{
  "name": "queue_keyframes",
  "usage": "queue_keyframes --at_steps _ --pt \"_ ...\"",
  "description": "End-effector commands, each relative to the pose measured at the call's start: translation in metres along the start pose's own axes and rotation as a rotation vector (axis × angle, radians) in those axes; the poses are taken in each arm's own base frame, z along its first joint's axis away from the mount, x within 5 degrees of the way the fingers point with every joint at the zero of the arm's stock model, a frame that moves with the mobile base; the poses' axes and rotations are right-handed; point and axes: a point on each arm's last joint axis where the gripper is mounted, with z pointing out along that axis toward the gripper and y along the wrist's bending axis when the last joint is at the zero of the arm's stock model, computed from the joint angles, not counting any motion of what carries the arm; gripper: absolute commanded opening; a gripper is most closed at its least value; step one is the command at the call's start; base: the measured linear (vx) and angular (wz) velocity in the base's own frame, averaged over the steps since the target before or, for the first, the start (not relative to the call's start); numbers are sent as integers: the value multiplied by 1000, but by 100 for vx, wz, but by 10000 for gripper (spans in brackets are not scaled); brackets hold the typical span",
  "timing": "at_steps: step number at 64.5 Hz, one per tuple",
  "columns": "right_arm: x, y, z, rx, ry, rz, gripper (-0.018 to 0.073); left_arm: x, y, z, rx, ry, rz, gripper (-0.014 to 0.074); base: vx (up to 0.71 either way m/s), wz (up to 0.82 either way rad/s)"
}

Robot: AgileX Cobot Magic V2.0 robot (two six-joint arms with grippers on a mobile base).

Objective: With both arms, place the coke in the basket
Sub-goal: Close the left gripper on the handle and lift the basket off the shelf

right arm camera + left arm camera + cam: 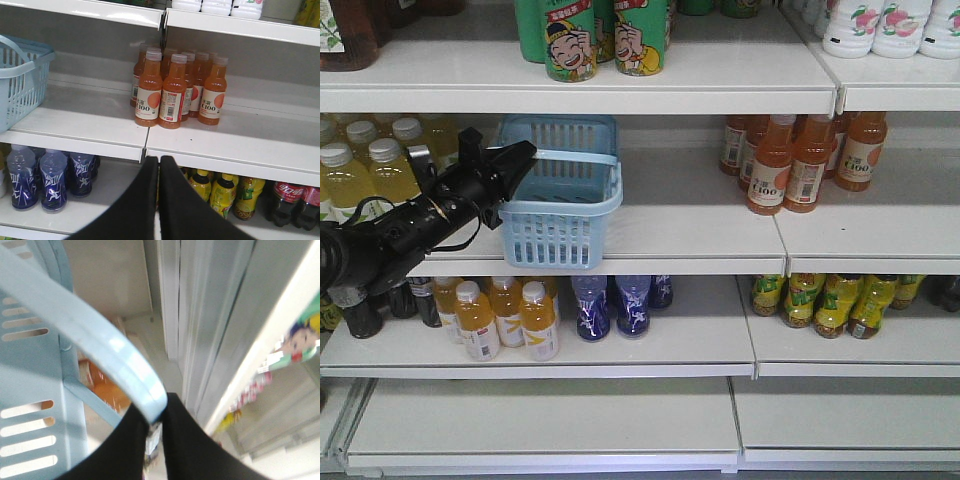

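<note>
Left gripper (157, 416) clamps the basket (35, 370) handle, while right gripper (159, 167), pinched empty, sits below orange "C100" bottles (172, 92), white-scripted coke (287, 196) lower right.

Front cam faced the shelves (700, 225) straight-on from further back, left wrist cam hugged the basket (30, 390), right wrist cam caught both from closer.

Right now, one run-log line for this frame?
left gripper: shut on basket handle | right gripper: shut, empty | basket: on middle shelf | coke bottles: lower shelf, untouched
</note>
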Motion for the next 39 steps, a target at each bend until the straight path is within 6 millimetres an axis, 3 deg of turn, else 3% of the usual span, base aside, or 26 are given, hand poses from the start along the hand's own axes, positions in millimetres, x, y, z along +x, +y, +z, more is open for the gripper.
queue_keyframes --at_steps 1,19,39 --pt "-4 2 -1 -13 -74 -23 -5 9 -43 3 172 132 7 -8 0 0" --pt "-4 2 -1 -13 -74 -23 -5 37 -53 -10 179 406 21 -8 0 0" --pt "-4 2 -1 -13 -74 -23 -5 79 -74 -55 69 588 92 -8 0 0"
